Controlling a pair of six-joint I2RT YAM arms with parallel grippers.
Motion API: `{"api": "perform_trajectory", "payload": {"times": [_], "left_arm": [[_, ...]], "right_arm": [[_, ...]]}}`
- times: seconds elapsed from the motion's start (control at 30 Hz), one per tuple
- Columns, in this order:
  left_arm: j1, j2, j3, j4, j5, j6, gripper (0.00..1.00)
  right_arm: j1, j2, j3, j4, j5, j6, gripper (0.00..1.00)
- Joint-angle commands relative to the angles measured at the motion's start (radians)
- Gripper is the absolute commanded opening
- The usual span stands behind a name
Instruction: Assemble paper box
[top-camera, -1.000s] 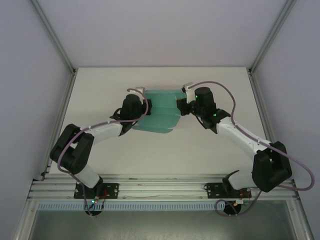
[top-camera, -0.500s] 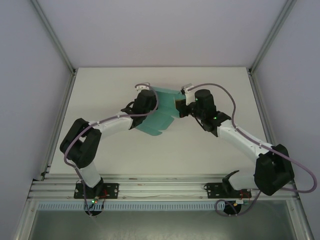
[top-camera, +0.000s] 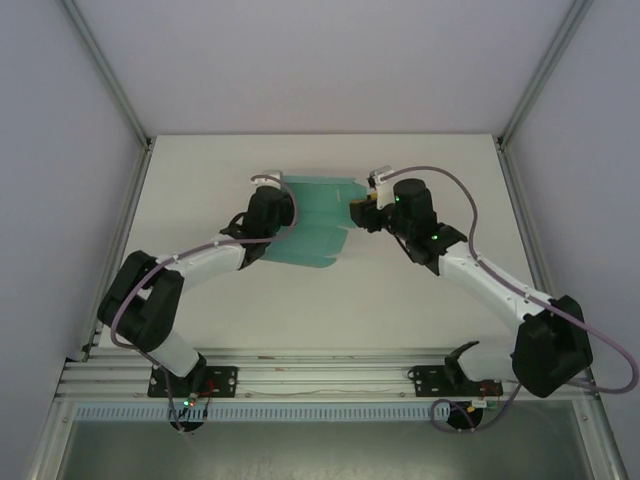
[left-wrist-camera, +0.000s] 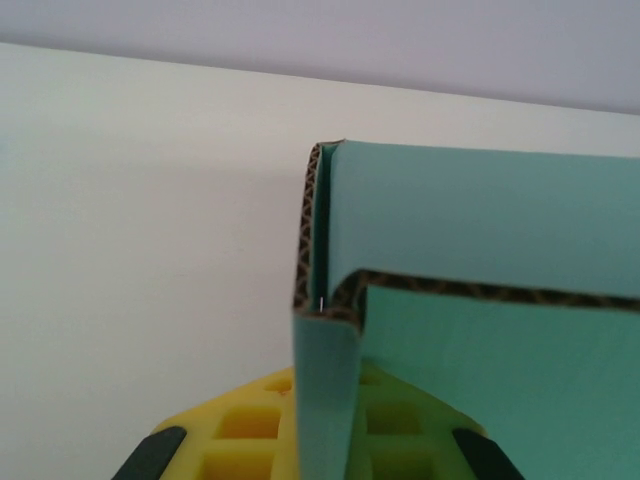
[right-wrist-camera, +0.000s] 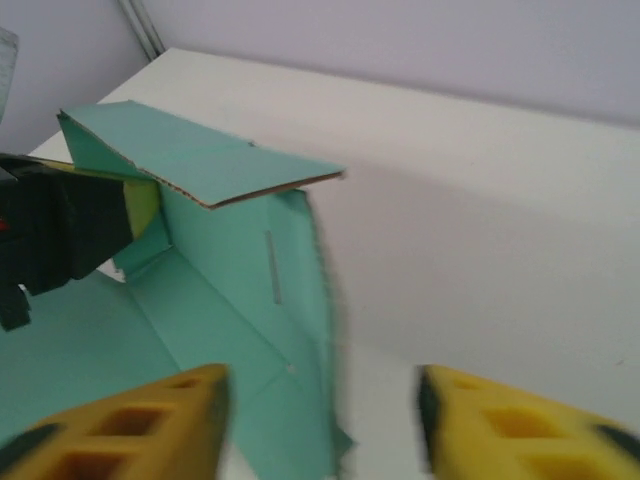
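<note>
The paper box (top-camera: 315, 232) is a teal card sheet, partly folded, held up over the middle of the white table with flaps raised along its far edge. My left gripper (top-camera: 284, 207) is at the sheet's left side. In the left wrist view this gripper (left-wrist-camera: 322, 405) is shut on a folded upright edge of the paper box (left-wrist-camera: 500, 330), whose corrugated brown core shows. My right gripper (top-camera: 356, 213) is at the sheet's right side. In the right wrist view it (right-wrist-camera: 325, 425) stands open, its yellow fingers (right-wrist-camera: 140, 425) straddling the right edge of the paper box (right-wrist-camera: 230, 290).
The white table (top-camera: 400, 290) is bounded by aluminium frame posts (top-camera: 520, 170) at left and right and a rail (top-camera: 320, 375) at the near edge. Bare tabletop lies in front of and behind the sheet.
My left arm swung right and then back left with the card in its grip, and the sheet shifted and refolded. My right gripper stayed at the sheet's right edge.
</note>
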Motion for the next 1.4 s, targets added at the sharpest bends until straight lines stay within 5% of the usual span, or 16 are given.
{"api": "perform_trajectory", "payload": {"times": [0.0, 0.03, 0.07, 0.3, 0.5, 0.7, 0.9, 1.1, 1.27, 1.37], "left_arm": [[-0.013, -0.063, -0.023, -0.026, 0.006, 0.021, 0.0], [-0.017, -0.07, -0.025, -0.033, 0.0, 0.022, 0.0], [-0.021, -0.076, -0.024, -0.053, -0.006, 0.025, 0.0], [-0.055, -0.074, -0.027, -0.096, -0.068, 0.032, 0.0], [-0.061, -0.066, -0.024, -0.116, -0.093, 0.005, 0.0], [-0.061, -0.045, 0.018, -0.188, -0.119, -0.039, 0.0], [-0.061, -0.058, -0.003, -0.152, -0.062, -0.042, 0.0], [-0.06, -0.068, -0.005, -0.141, -0.039, -0.047, 0.0], [-0.059, -0.045, 0.019, -0.202, -0.099, -0.041, 0.0], [-0.055, -0.043, 0.003, -0.185, -0.086, -0.028, 0.0]], "right_arm": [[-0.002, -0.085, -0.025, 0.022, 0.085, 0.023, 0.86], [-0.002, -0.1, -0.029, 0.029, 0.109, 0.036, 0.99], [-0.002, -0.113, -0.036, 0.039, 0.132, 0.049, 1.0], [-0.012, -0.092, 0.063, -0.022, 0.316, 0.114, 1.0], [-0.017, 0.044, 0.169, -0.134, 0.331, 0.116, 1.0], [-0.016, 0.095, 0.162, -0.188, 0.163, 0.061, 1.0], [-0.028, 0.133, 0.13, -0.182, 0.337, 0.133, 1.0], [-0.031, 0.129, 0.075, -0.076, 0.082, 0.107, 1.0], [-0.074, 0.015, 0.038, -0.057, 0.208, 0.185, 1.0], [-0.157, -0.075, -0.024, -0.035, -0.046, 0.209, 1.0]]}}
